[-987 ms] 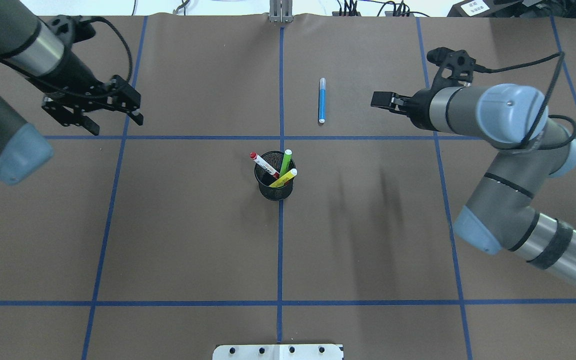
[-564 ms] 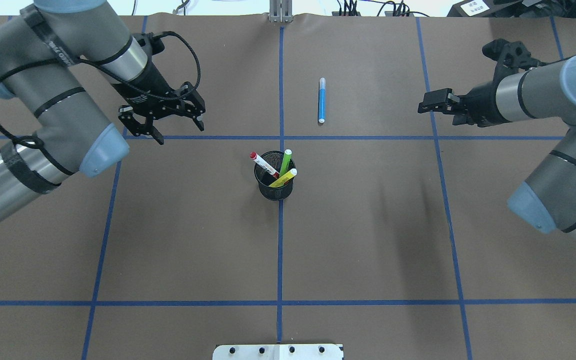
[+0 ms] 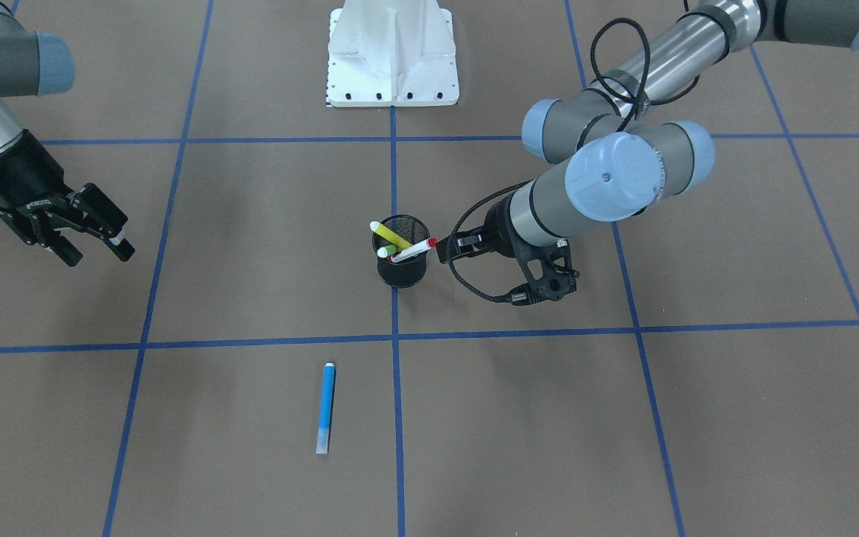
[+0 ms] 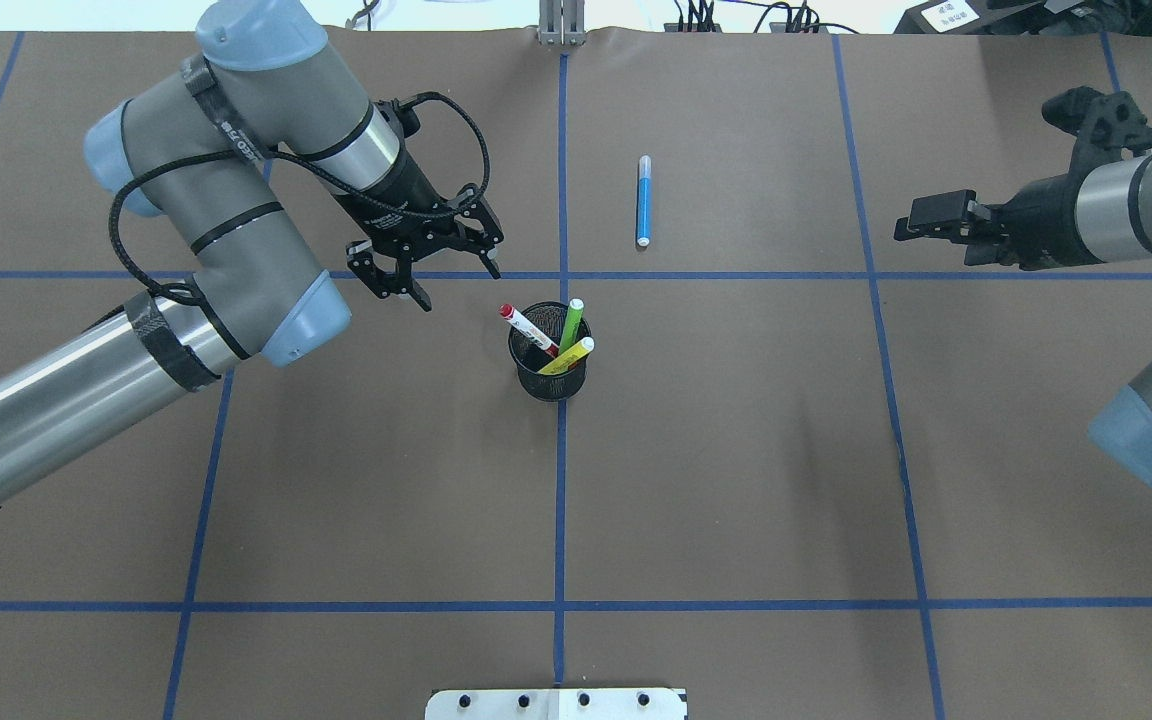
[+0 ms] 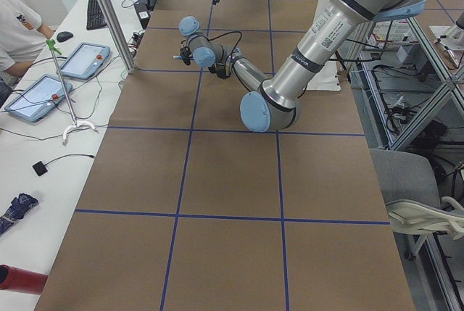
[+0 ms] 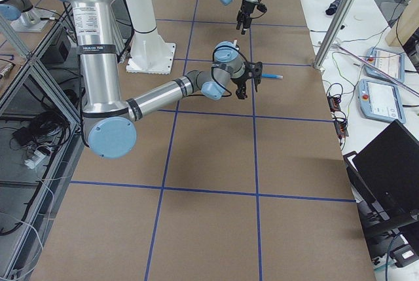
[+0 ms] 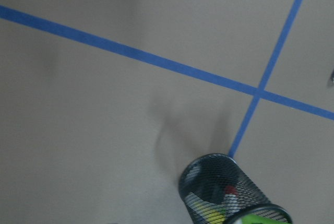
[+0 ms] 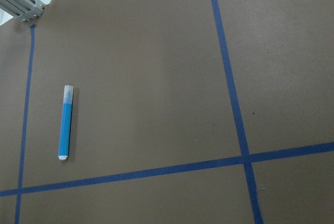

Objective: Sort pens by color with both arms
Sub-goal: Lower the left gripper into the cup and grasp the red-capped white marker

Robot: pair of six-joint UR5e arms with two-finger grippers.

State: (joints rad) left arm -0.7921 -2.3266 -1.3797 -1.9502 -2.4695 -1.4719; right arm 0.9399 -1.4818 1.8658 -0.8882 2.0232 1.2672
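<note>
Hovering just beside the mesh cup [image 4: 548, 380], left arm [image 4: 236, 200] has jaws apart, facing the red-ended pen [image 4: 526, 328] leaning its way, so that's the likely next pick. Also in the cup: green pen [image 4: 572, 322], yellow pen [image 4: 568, 356]. Beyond the cup, blue pen [image 4: 644, 200] lies flat on the surface [image 4: 736, 450]. Well clear of the cup, right arm [image 4: 1126, 205] waits, jaws apart, probably leaving room.

Light was bright and even, and the brown desk [image 4: 736, 450] showed no glare. The left wrist view was softly blurred throughout; two faint shadow streaks lay on the desk ahead of the left claw [image 4: 460, 289], just beyond the mesh cup [image 7: 219, 182]. The right wrist view was sharp. The left arm [image 4: 36, 410] carried pale highlights on its silver tube.
</note>
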